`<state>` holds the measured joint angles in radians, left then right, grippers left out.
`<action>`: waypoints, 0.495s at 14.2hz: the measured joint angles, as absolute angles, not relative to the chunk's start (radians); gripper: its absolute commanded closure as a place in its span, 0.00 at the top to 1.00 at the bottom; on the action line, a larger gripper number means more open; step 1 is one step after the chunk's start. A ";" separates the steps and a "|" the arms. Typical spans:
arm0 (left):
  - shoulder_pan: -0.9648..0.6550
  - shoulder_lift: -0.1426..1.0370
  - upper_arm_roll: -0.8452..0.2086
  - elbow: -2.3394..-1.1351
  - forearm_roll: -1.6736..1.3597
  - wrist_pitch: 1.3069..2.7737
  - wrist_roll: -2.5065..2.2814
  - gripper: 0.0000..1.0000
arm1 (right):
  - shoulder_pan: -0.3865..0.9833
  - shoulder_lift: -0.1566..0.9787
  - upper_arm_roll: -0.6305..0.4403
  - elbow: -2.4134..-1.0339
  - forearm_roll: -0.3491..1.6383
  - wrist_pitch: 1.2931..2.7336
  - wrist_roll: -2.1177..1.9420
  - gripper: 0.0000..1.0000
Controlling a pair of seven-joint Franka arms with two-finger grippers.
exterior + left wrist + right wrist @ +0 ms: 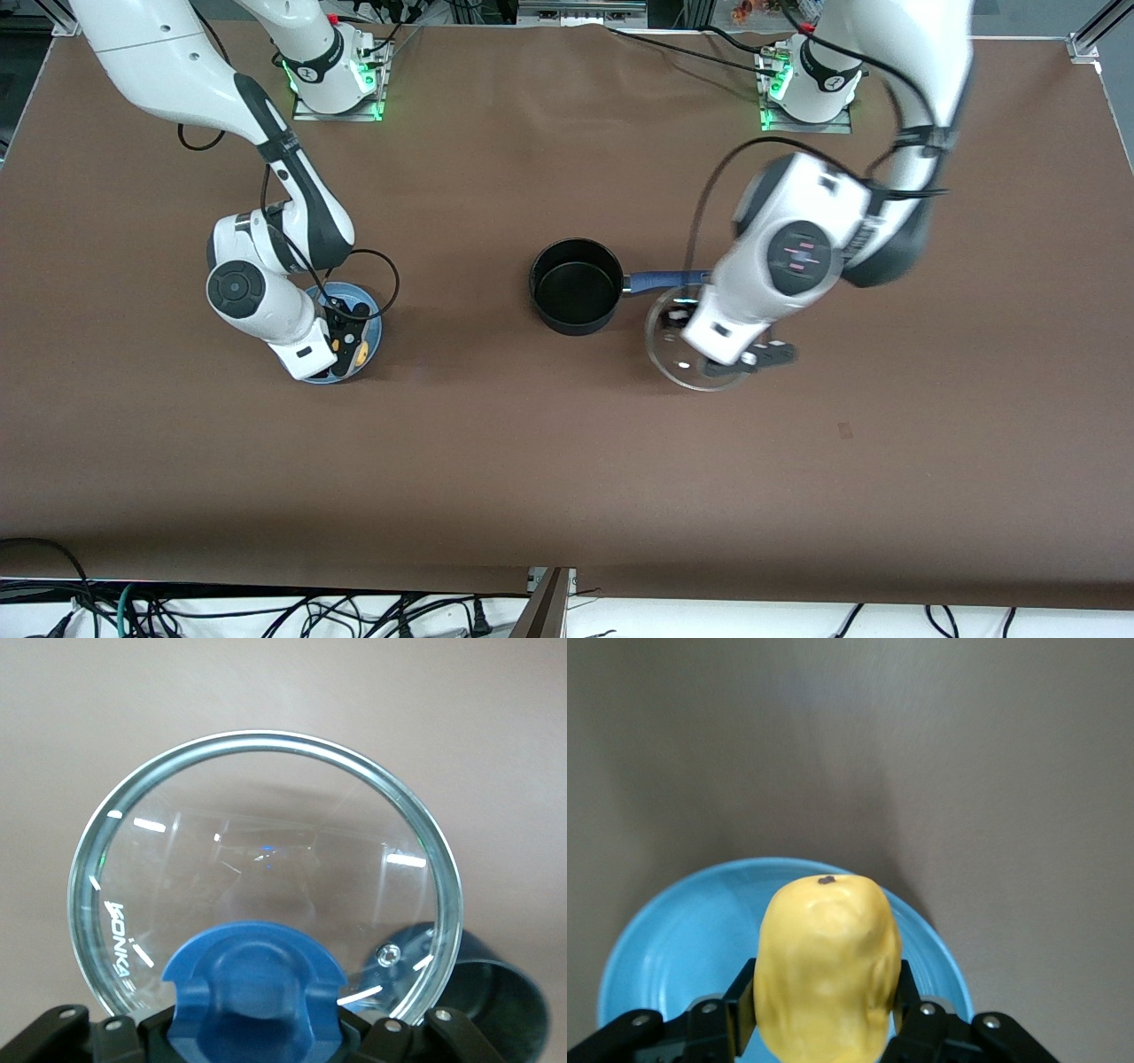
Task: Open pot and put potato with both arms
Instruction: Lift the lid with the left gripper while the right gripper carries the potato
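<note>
Brown worktop (pixel 567 461) before us: our right tool (pixel 824 1019) clenches the potato (pixel 828 966) over the blue plate (pixel 682 939); our left tool (pixel 257 1032) grasps the glass lid (pixel 266 868) beside the uncovered pot (pixel 576 285).

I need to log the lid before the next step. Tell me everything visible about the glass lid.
The glass lid is a clear round disc with a metal-looking rim, a blue knob, a small vent hole and white lettering near its edge. It is off the pot, held by its knob in the left gripper, beside the pot's blue handle toward the left arm's end of the table. It is held clear of the table.
</note>
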<state>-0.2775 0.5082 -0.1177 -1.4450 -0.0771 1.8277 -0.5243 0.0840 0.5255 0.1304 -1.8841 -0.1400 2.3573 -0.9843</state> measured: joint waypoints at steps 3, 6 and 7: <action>-0.147 0.448 -0.116 -1.522 -0.063 1.818 -0.278 0.00 | 0.085 0.480 0.208 -1.795 -0.140 2.168 -0.813 0.15; -0.027 0.371 -0.116 -1.663 -0.009 1.864 -0.081 0.00 | 0.112 0.463 0.298 -1.703 -0.139 2.063 -0.531 0.15; 0.008 0.346 -0.117 -1.722 -0.002 1.905 -0.026 0.00 | 0.142 0.464 0.307 -1.683 -0.138 2.055 -0.432 0.15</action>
